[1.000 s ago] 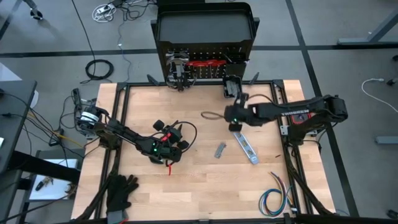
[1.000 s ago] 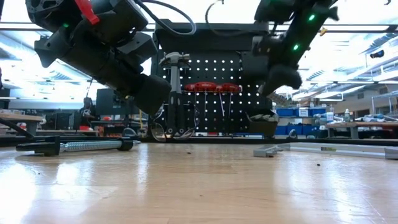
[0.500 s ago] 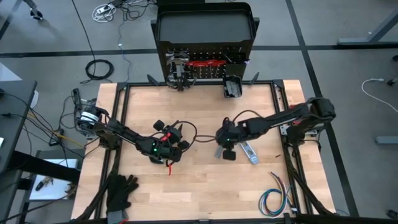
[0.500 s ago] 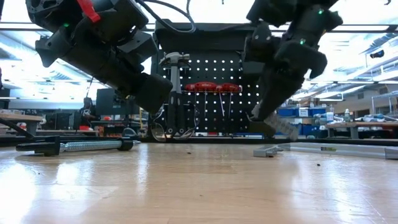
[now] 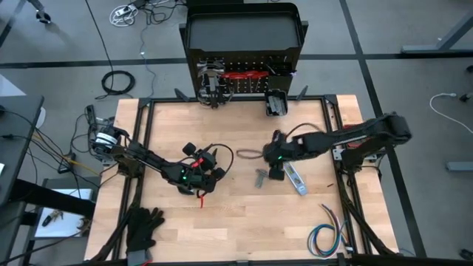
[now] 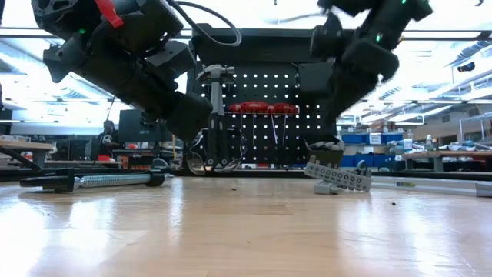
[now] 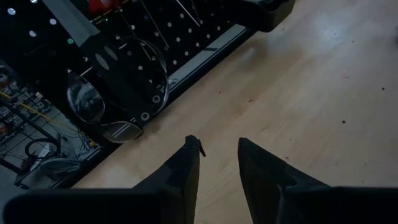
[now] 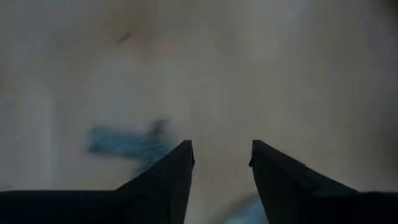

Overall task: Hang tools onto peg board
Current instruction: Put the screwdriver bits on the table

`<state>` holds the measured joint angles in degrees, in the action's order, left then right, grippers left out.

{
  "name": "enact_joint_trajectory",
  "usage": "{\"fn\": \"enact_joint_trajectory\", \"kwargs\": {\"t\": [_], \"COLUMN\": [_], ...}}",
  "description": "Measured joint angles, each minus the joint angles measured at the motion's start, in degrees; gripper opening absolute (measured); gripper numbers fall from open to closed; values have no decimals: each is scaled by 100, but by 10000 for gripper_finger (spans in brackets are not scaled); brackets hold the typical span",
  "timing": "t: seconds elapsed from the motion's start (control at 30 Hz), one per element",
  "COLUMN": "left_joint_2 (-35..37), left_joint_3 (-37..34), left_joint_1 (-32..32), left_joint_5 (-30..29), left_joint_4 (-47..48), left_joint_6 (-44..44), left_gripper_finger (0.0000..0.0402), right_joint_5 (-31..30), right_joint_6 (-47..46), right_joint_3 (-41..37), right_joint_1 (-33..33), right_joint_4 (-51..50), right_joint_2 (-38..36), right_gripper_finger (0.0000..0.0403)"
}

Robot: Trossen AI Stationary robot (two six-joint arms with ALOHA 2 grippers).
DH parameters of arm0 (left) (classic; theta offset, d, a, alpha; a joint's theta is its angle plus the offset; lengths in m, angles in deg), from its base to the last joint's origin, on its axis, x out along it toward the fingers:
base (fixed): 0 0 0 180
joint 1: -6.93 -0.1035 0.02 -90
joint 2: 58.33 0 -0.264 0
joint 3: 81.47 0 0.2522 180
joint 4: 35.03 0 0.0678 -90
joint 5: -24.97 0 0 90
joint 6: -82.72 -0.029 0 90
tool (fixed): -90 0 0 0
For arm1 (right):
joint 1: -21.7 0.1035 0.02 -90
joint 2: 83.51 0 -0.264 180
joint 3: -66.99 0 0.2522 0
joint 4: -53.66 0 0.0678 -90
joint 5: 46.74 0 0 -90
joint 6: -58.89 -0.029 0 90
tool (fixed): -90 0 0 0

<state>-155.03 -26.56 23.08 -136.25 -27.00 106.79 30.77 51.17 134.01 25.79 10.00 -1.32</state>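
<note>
Right gripper (image 5: 275, 171) has swung back from the peg board (image 5: 244, 81) to mid-table – fingers now parted, empty, just beside the small grey metal piece (image 5: 261, 178). Left gripper (image 5: 201, 177) waits, part-open, holding nothing, well short of the board.

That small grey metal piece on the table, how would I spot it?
Find the black peg board at the table's far edge, then look mid-table beside the right gripper. The small grey metal piece lies there, shorter and darker than the long silver flat bar.
</note>
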Motion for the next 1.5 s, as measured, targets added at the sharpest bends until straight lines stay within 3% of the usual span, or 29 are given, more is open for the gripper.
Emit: {"fn": "enact_joint_trajectory", "kwargs": {"t": [0.23, 0.3, 0.57, 0.87, 1.13, 1.5], "left_joint_2": [0, 0, -2, -2, -2, -2], "left_joint_3": [2, 2, 2, 2, 2, 2], "left_joint_1": [3, 7, 7, 7, 7, 7], "left_joint_5": [42, 46, 55, 62, 62, 59], "left_joint_4": [-73, -116, -173, -128, -55, -53], "left_joint_6": [-126, -134, -138, -148, -150, -150], "left_gripper_finger": [110, 110, 110, 110, 110, 110], "right_joint_5": [-2874, -3282, -2762, -2700, -3150, -2923], "right_joint_6": [1070, 1439, 2731, 4026, 4968, 5293], "right_joint_3": [-647, -920, -1167, -1165, -1165, -1163], "right_joint_1": [-273, -540, -1734, -2235, -2332, -2615], "right_joint_4": [478, 836, 1658, 2538, 3388, 3497], "right_joint_2": [-1334, -1509, -1021, 24, 646, 680], "right_gripper_finger": [180, 179, 211, 268, 262, 236]}}
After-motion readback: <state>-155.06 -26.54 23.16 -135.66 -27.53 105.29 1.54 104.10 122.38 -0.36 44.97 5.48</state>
